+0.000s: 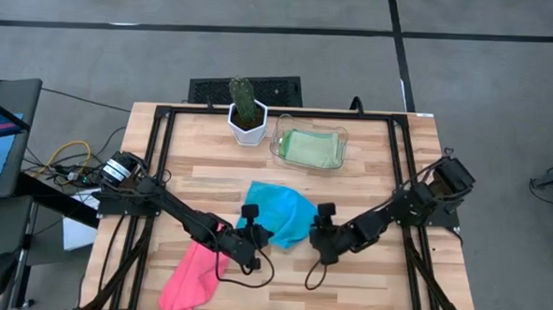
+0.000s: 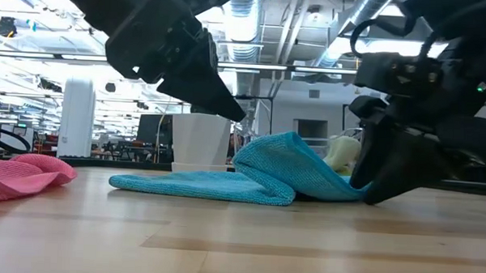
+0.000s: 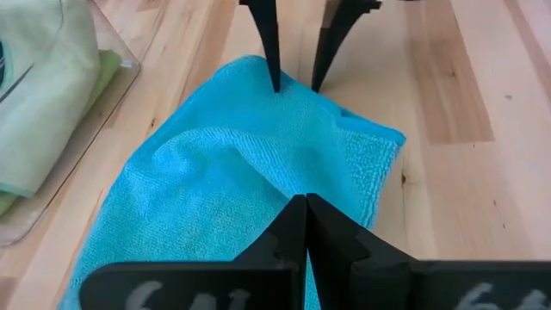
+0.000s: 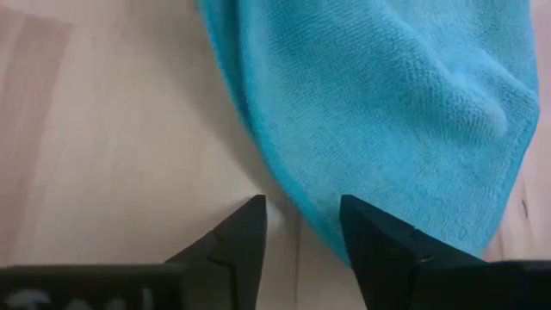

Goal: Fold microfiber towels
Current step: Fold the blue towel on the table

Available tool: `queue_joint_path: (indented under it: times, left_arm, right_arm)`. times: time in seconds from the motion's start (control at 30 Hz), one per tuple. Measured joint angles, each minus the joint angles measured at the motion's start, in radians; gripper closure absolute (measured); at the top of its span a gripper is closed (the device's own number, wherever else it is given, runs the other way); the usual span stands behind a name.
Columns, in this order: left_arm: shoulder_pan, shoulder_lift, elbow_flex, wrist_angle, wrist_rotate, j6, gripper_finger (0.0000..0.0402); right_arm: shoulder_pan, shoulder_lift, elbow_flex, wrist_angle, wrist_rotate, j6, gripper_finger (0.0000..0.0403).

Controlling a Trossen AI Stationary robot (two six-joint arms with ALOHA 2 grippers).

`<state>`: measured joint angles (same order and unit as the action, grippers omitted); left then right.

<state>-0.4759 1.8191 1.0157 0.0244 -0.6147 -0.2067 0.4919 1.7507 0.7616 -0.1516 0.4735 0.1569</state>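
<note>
Right pincer at the turquoise towel's edge.
The turquoise towel (image 1: 281, 211) lies rumpled mid-surface. The right pincer (image 4: 301, 226) stands partly open, straddling the towel's near edge, which lies just ahead of it. The left pincer (image 3: 305, 215), shut and empty, hovers over the opposite side.

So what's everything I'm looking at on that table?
blue towel: one, turquoise, rumpled at table centre, between both grippers.
pink towel: one, hot pink, front left edge, under the left arm.
green towels: light green, stacked in the tray; count unclear.
tray: one, clear plastic, back centre.
cactus: one, green, in a white pot, left of the tray.
table: one, light wood.
left gripper: dark, shut, over the blue towel's left edge.
right gripper: dark, open, at its right edge.
</note>
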Motion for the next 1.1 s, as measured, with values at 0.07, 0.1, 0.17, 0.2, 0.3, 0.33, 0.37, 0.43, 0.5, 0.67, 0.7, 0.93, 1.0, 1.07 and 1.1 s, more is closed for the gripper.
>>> queue_joint_path:
  times: [0.07,0.1,0.17,0.2,0.3,0.33,0.37,0.43,0.5,0.67,0.7,0.93,1.0,1.07,1.1]
  left_arm:
    - [0.0,0.0,0.0,-0.013,0.0,-0.005,0.0401]
    - [0.0,0.0,0.0,-0.019,0.0,-0.011,0.0401]
    - [0.0,0.0,0.0,-0.023,0.001,-0.015,0.0401]
    - [0.0,0.0,0.0,-0.024,0.0,-0.015,0.0401]
    - [0.0,0.0,0.0,-0.027,0.001,-0.015,0.0401]
    - [0.0,0.0,0.0,-0.027,0.001,-0.015,0.0401]
    - [0.0,0.0,0.0,-0.027,0.005,-0.016,0.0401]
    - [0.0,0.0,0.0,-0.031,0.008,-0.016,0.0401]
    - [0.0,0.0,0.0,-0.033,0.008,-0.016,0.0401]
    - [0.0,0.0,0.0,-0.034,0.007,-0.016,0.0401]
    - [0.0,0.0,0.0,-0.035,0.007,-0.016,0.0401]
    - [0.0,0.0,0.0,-0.037,0.007,-0.016,0.0401]
    - [0.0,0.0,0.0,-0.04,0.007,-0.015,0.0401]
    - [0.0,0.0,0.0,-0.045,0.007,-0.015,0.0401]
    - [0.0,0.0,0.0,-0.049,0.007,-0.015,0.0401]
  right_arm:
    - [-0.007,0.001,-0.001,0.003,-0.001,0.007,0.026]
    - [-0.011,0.001,-0.001,0.002,-0.002,0.012,0.0276]
    - [-0.017,0.001,-0.001,0.001,-0.005,0.017,0.0308]
    - [-0.018,0.001,-0.001,0.001,-0.005,0.018,0.0325]
    - [-0.016,0.003,0.011,-0.019,-0.006,0.017,0.037]
    - [-0.016,0.003,0.02,-0.033,-0.006,0.014,0.0383]
    - [-0.016,0.005,0.031,-0.05,-0.007,0.004,0.0389]
    - [-0.017,0.007,0.055,-0.092,-0.003,-0.013,0.0388]
    - [-0.022,0.007,0.088,-0.12,-0.001,-0.028,0.038]
    - [-0.057,0.007,0.167,-0.212,-0.001,-0.115,0.0389]
    - [-0.066,0.006,0.185,-0.223,-0.001,-0.14,0.0393]
    - [-0.144,0.005,0.258,-0.279,-0.008,-0.275,0.0385]
    - [-0.169,0.005,0.275,-0.29,-0.007,-0.318,0.0386]
    - [-0.193,0.005,0.292,-0.285,-0.008,-0.365,0.039]
    - [-0.206,0.005,0.298,-0.286,-0.014,-0.386,0.0391]
